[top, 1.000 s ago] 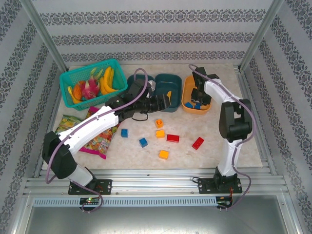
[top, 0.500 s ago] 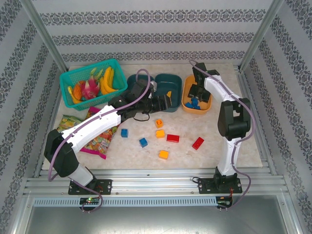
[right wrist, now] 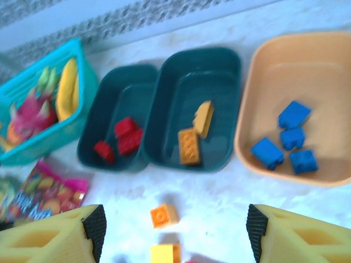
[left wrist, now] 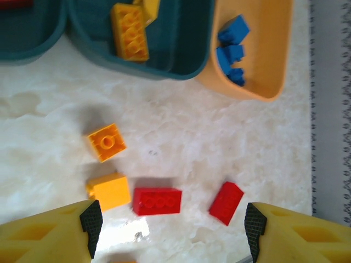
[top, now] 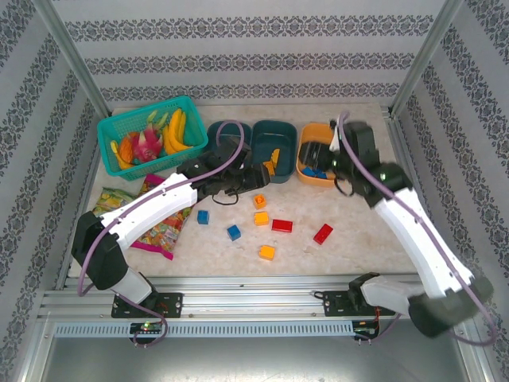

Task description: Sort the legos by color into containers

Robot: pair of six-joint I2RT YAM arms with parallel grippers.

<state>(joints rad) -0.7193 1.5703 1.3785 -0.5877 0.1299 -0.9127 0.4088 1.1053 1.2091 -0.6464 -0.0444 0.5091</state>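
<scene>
Tabletop of pale marble-patterned board (top: pixel 358 239) fills the frame's middle, boxed by grey floral wallpaper (top: pixel 254 64) and aluminium rails (top: pixel 254 301). A turquoise mesh basket (top: pixel 109 127) of toy fruit sits upper left, with colourful snack bags (top: pixel 163 231) below it.

Along the top stand 2 dark teal plastic tubs (right wrist: pixel 203 71) and 1 orange plastic tub (right wrist: pixel 296 60). They hold small red bricks (right wrist: pixel 123 137), orange bricks (right wrist: pixel 189 145) and 4 blue bricks (right wrist: pixel 290 137) in that order. 7 loose plastic bricks (top: pixel 281 225) lie at centre.

The left gripper (left wrist: pixel 173 222) hangs over them, jaws apart and empty.

1 second ago the right gripper (right wrist: pixel 175 227) was down in the orange tub. Now it is raised, jaws parted and empty, and its arm has swung towards the lower right.
</scene>
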